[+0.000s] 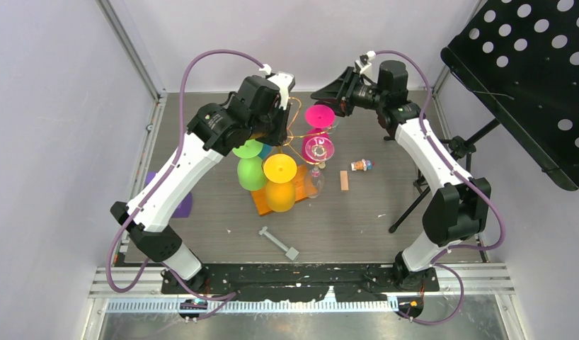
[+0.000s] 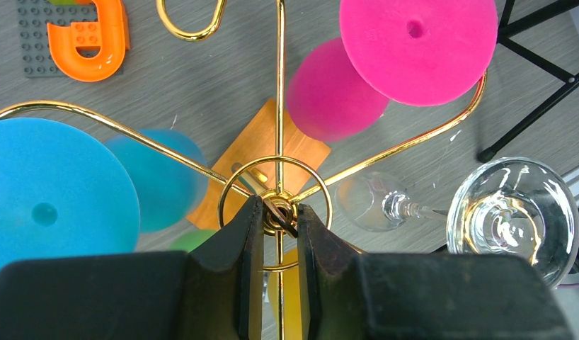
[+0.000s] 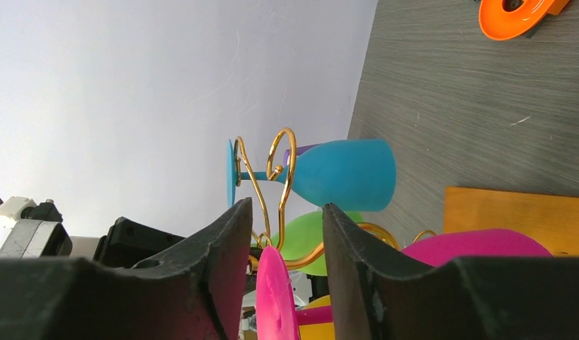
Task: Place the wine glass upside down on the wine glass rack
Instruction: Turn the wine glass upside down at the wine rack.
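Note:
The gold wire wine glass rack [image 1: 292, 134] stands on its orange base [image 1: 262, 203] mid-table, with green, yellow, blue and pink glasses hanging on it. My left gripper [image 2: 279, 212] is above the rack, shut on the knob at the top of its stem [image 2: 281, 211]. The pink wine glass [image 1: 320, 115] hangs upside down, its foot [image 2: 417, 46] resting over a gold arm. My right gripper [image 3: 285, 205] is open, one finger on each side of that foot [image 3: 276, 297]; I see no contact. A clear glass [image 2: 513, 216] shows foot-up beside the pink one.
An orange curved piece on a grey baseplate [image 2: 88, 35] lies behind the rack. A small wooden block [image 1: 344, 180], a small toy [image 1: 362, 165] and a grey bolt-like tool [image 1: 278, 242] lie on the table. A black perforated stand [image 1: 527, 78] stands at the right.

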You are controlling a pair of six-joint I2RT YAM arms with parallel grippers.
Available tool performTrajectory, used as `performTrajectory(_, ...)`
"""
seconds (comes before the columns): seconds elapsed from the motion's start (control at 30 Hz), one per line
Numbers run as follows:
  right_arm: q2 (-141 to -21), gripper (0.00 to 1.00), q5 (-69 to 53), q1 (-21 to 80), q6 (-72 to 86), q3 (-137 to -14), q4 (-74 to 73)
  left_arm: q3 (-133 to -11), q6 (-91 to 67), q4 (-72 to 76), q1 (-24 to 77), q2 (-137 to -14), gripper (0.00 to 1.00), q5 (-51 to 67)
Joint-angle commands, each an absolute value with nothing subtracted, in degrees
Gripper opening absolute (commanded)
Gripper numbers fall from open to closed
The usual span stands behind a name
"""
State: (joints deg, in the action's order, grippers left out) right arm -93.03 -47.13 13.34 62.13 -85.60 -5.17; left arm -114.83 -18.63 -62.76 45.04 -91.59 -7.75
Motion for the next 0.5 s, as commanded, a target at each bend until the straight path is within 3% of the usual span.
performTrajectory(0.0, -92.52, 0.50, -47.40, 11.48, 62.63, -88.46, -2.38, -114.21, -18.36, -61.99, 45.26, -91.29, 0.19, -5.47)
performTrajectory(0.2, -92.60, 0.65, -46.85, 8.14, 61.70, -90.10, -3.21, -115.51, -18.37, -62.48, 45.31, -91.67, 0.21, -6.07)
performTrajectory(0.47, -91.18, 0.66, -45.10, 7.06, 56.74, -89.64, -7.74, -119.82, -17.86, -63.96, 45.06, -92.08, 0.27, -9.22)
